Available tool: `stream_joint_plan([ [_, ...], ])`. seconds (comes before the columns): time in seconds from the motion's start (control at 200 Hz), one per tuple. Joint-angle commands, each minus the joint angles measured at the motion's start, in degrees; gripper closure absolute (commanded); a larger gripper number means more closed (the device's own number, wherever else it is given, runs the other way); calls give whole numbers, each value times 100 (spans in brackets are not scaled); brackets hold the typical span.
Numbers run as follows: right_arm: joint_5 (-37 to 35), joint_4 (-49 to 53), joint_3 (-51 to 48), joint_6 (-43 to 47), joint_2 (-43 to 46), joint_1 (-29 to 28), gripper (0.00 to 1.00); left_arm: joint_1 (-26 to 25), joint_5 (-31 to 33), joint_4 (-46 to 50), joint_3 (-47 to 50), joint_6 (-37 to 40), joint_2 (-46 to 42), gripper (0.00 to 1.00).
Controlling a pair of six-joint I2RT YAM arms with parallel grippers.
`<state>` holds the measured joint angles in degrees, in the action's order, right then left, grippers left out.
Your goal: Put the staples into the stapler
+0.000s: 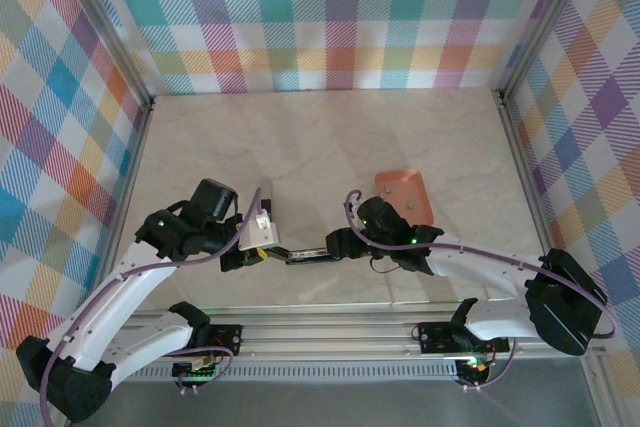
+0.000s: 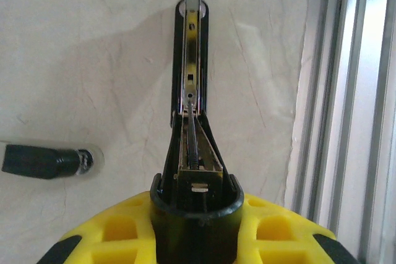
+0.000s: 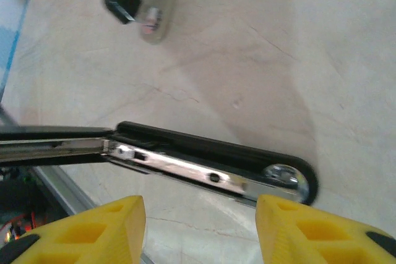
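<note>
The stapler (image 1: 300, 253) is near the table's front edge, opened out, with its metal magazine rail (image 2: 192, 78) bared and a spring showing in the channel. My left gripper (image 1: 243, 252) is shut on the free end of the stapler's lifted black top cover (image 2: 195, 214), yellow fingers on both sides. My right gripper (image 1: 336, 244) hovers open at the stapler's front end (image 3: 281, 177), its yellow fingertips (image 3: 124, 214) apart and touching nothing. The staples are out of view.
An orange box (image 1: 402, 192) lies on the table just behind the right arm. A silver and black piece (image 1: 263, 219) lies beside the left gripper, on its far side. The aluminium rail (image 2: 346, 91) runs along the near edge. Checked walls enclose the table.
</note>
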<state>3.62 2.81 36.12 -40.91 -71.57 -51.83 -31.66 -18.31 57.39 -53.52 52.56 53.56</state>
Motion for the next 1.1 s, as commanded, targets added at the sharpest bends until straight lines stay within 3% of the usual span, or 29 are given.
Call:
stream_joint_plan([
  [0.0,-188,207,-182,-1307,10,6,50,-308,564,464,-333,212,158,87],
  [0.21,70,296,-259,-1459,-316,92,50,-588,831,558,-565,142,618,87],
  [0.74,1189,-1582,-730,-1808,-1003,171,60,-855,1145,726,-1037,-1,1428,90],
  [1.1,1359,-1940,-804,-1832,-1418,226,70,-1001,758,373,-1249,-202,1835,90],
])
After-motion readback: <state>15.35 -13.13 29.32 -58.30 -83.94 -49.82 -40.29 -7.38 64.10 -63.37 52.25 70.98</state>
